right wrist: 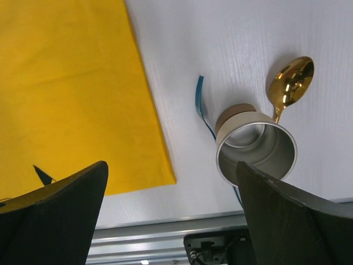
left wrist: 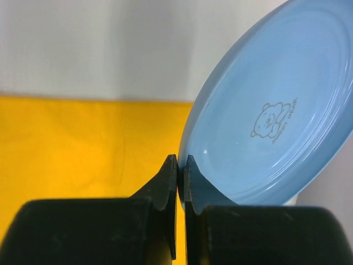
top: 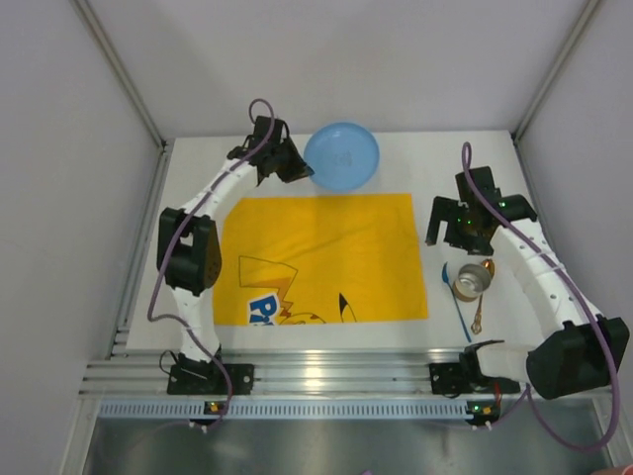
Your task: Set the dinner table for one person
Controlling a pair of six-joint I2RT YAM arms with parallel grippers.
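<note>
The white dinner table carries a yellow cartoon-printed cloth. My left gripper is shut on the rim of a light blue plate at the cloth's far edge. In the left wrist view the plate stands tilted, its edge pinched between the fingers. My right gripper hangs open and empty, right of the cloth. Just before it a metal cup lies beside a gold spoon and a blue-handled utensil. In the right wrist view the cup sits near the right finger.
Grey walls close in the table on three sides. An aluminium rail runs along the near edge with both arm bases on it.
</note>
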